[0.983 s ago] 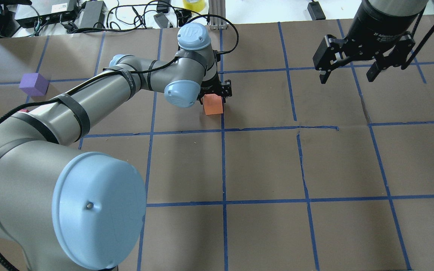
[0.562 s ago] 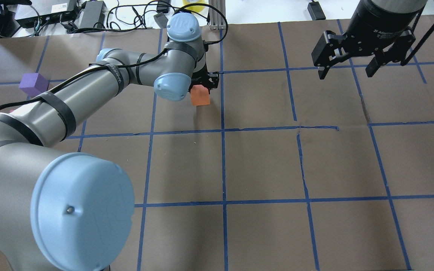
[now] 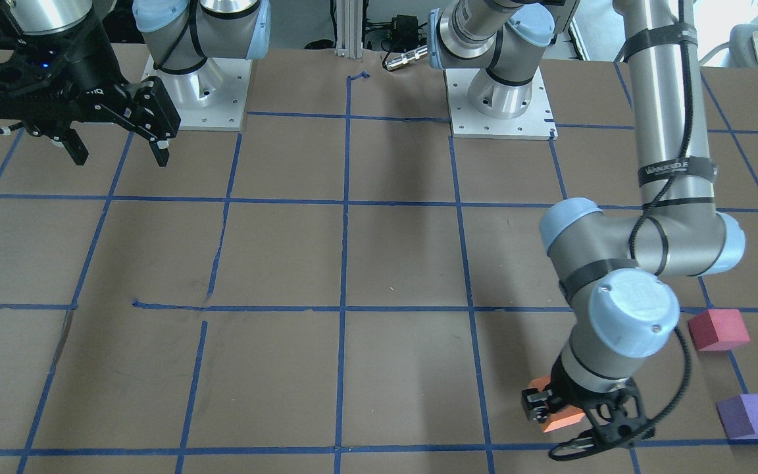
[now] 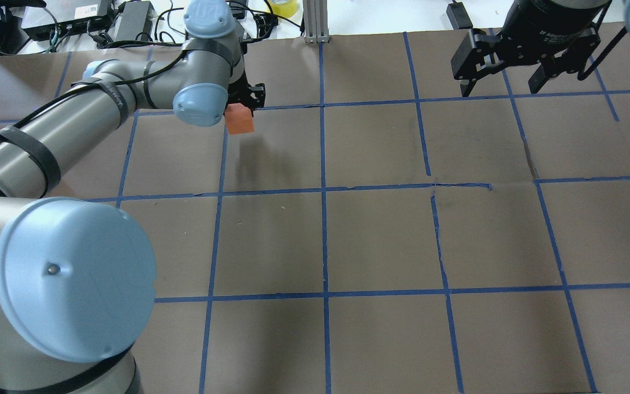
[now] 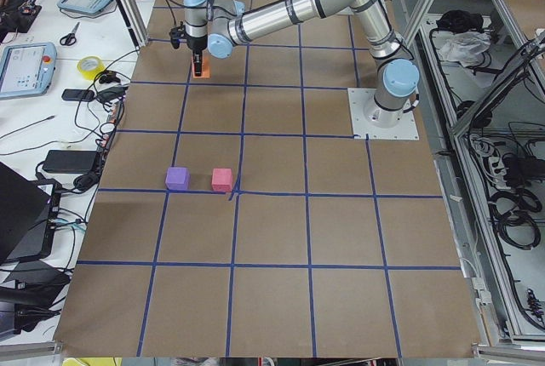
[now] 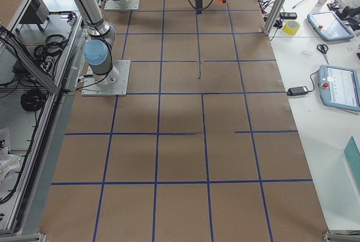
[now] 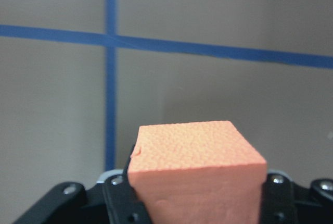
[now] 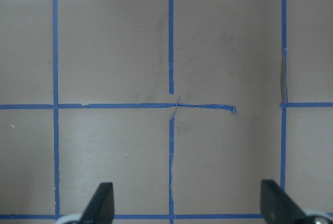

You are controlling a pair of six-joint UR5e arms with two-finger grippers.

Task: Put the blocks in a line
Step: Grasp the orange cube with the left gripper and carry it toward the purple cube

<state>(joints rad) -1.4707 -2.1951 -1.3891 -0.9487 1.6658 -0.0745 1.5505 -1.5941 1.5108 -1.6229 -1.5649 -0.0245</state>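
From where I stand, the small orange foam cube [image 4: 239, 120] is clamped between the fingers of the left gripper [image 7: 195, 193], held up off the brown paper-covered counter [image 4: 380, 235] with its blue tape grid. In the overhead view its shadow falls on the paper apart from it.

The left wrist camera shows the cube's pebbled top and front face. Its lower part is cut off by the frame edge, and only the black finger bases show on either side. From across the counter the wrist covers most of this cube [image 3: 563, 418], so only two orange corners peek out.

A small pinkish-red foam cube [image 3: 718, 329] and a small purple foam cube [image 3: 751, 416] sit on the counter to the robot's left of the orange cube, apart from it. They are near each other but not touching. The purple one is farther from the robot's base than the pinkish-red one. The left arm's bulk hides both completely in the overhead view.

The right gripper [image 4: 501, 87] hangs over the counter well apart from the orange cube, on the robot's right, its fingers spread wide with only bare paper between them. In the right side view the orange cube is a far, tiny speck, hard to make out.
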